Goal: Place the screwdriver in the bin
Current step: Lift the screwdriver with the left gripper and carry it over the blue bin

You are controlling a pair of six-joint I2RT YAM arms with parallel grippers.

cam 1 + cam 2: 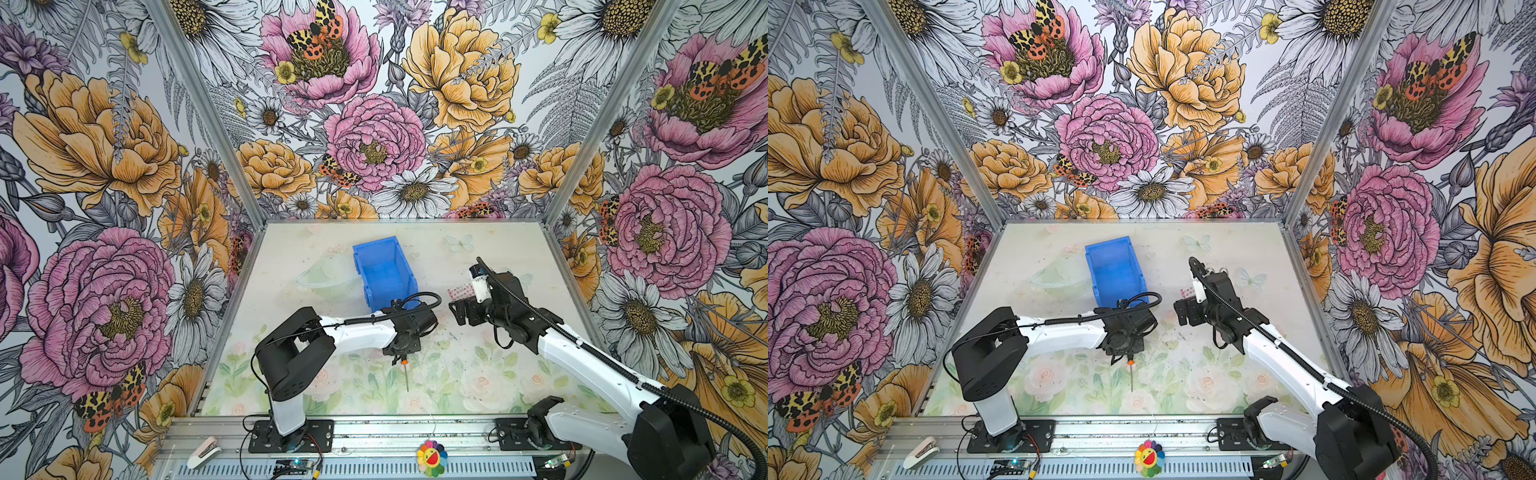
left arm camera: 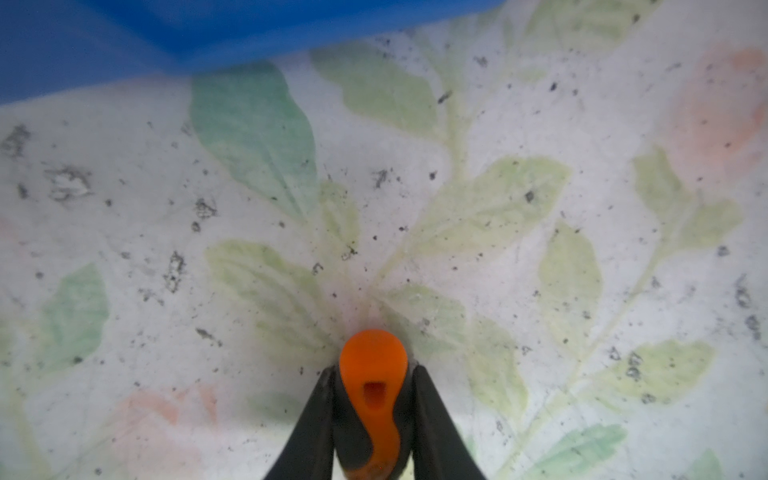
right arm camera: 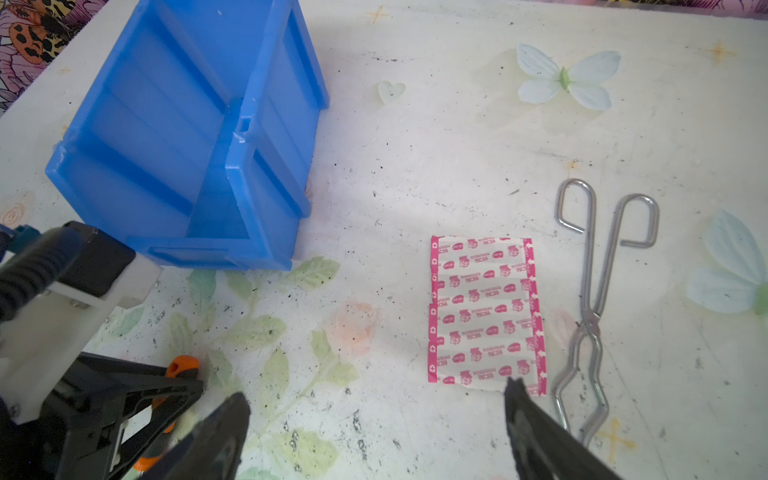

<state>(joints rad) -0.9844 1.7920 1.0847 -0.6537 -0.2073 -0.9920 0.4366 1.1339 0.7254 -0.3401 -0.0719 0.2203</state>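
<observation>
Screwdriver [image 1: 405, 372] is lying outside the bin [image 1: 384, 274], on the table [image 1: 457, 386], nearer the front edge than the bin's low cut-down end; its thin shaft is pointing away from the bin and its orange-and-black handle is facing toward it.

Left gripper [image 2: 372, 370] is pinching that handle; in the left wrist view both dark fingers [image 2: 316, 415] are pressing flat against the handle's sides, with the rounded orange butt showing between them; in both top views this claw is sitting just short of the bin's low end, not over it.

Right gripper [image 3: 376, 392] is hanging with its jaws spread wide and gripping nothing; it is hovering just to the right of the bin's low end.

A pink-printed bandage strip [image 3: 484, 311] is lying flat to the right of the bin; silver tongs [image 3: 590, 299] are lying just beyond the strip, further from the bin.

The bin is standing upright and is showing only bare blue floor inside.
</observation>
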